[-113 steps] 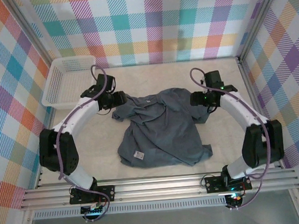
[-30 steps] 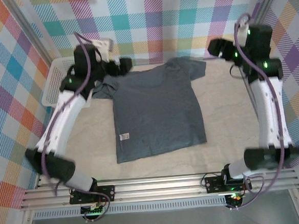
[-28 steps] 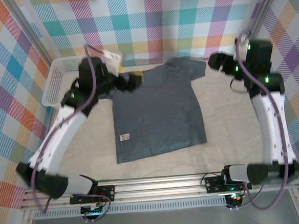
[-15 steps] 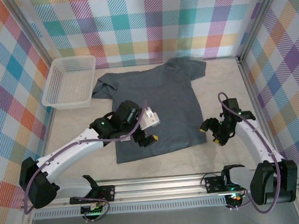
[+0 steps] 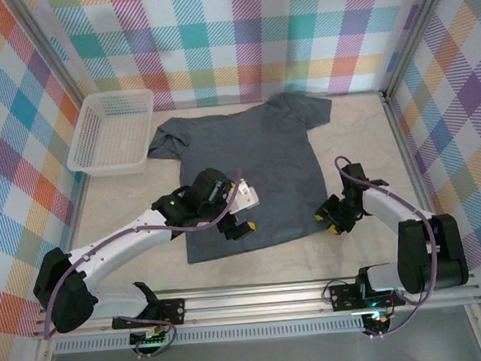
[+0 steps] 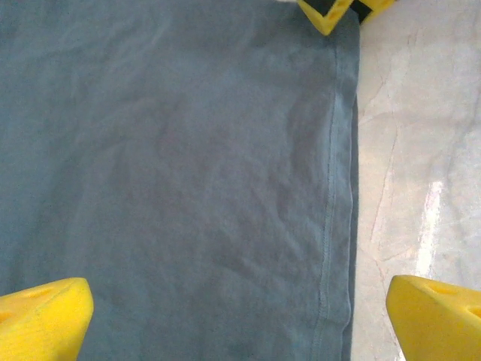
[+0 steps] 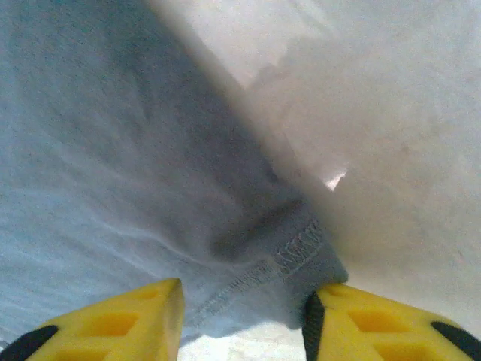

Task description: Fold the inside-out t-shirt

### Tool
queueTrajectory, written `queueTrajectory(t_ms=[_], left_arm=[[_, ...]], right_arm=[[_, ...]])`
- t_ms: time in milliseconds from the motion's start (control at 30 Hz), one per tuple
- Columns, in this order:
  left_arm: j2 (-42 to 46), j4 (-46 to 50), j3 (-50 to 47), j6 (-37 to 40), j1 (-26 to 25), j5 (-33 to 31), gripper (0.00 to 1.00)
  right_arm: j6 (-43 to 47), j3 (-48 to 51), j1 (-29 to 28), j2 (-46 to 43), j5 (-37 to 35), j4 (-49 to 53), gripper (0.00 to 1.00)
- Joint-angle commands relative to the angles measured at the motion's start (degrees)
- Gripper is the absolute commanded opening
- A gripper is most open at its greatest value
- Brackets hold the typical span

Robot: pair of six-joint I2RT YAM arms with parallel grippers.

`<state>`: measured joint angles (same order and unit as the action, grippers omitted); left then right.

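Over inside-out t-shirt (image 5: 256, 171), near hem: left end effector (image 6: 240, 323), fingers wide apart.
At its near-right corner: right end effector (image 7: 242, 310) straddling hem; clamped or not, cannot tell.

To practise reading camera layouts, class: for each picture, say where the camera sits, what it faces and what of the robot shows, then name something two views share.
Top: above and behind the robot, facing down on the table, t-shirt and basket; left arm and right arm show.
Left wrist: on the left arm, facing down at the shirt's hem; left hand shows fingertips wide apart.
Right wrist: on the right arm, close on the shirt's corner; right hand straddles it.
Shared: both wrist views show the hem.
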<state>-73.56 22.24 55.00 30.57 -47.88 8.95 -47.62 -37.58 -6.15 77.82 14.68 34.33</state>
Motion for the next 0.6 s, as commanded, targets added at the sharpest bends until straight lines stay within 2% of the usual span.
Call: queueTrajectory(t_ms=[0,67,133,233,300,433,467,567], left_arm=[[-0.15,-2.05,-0.63,-1.59,-0.48,1.02,1.0],[-0.09,-2.48,-1.12,-2.08,-0.47,1.15,1.0],[-0.35,-2.39,-1.3,-2.52,-0.46,2.03,1.0],[-2.71,-3.18,-0.61,-3.88,-0.62,5.22,1.0],[-5.56,-6.89,-0.19,-5.54,-1.64,7.41,1.0],[-17.11,-16.33,4.88,-8.78,-6.1,10.01,1.0],[-20.39,-17.56,6.95,-9.85,-6.91,9.47,1.0],[-27.98,-24.43,10.37,-14.25,-8.28,0.4,1.0]], right_arm=[[-1.32,-0.82,-0.59,1.89,1.03,-3.97,0.29],[-0.88,-1.82,-0.68,1.13,1.87,-2.92,0.11],[-0.75,-3.66,-0.92,-1.26,3.1,0.08,0.02],[-1.29,-6.33,-2.16,-5.92,5.22,3.83,0.0],[-2.31,-7.88,-3.09,-8.01,5.8,5.19,0.0],[-5.81,-10.75,-4.28,-8.68,6.7,3.64,0.0],[-6.32,-11.43,-4.52,-8.51,6.45,3.3,0.0],[-6.7,-13.22,-4.66,-7.96,5.12,3.49,0.0]])
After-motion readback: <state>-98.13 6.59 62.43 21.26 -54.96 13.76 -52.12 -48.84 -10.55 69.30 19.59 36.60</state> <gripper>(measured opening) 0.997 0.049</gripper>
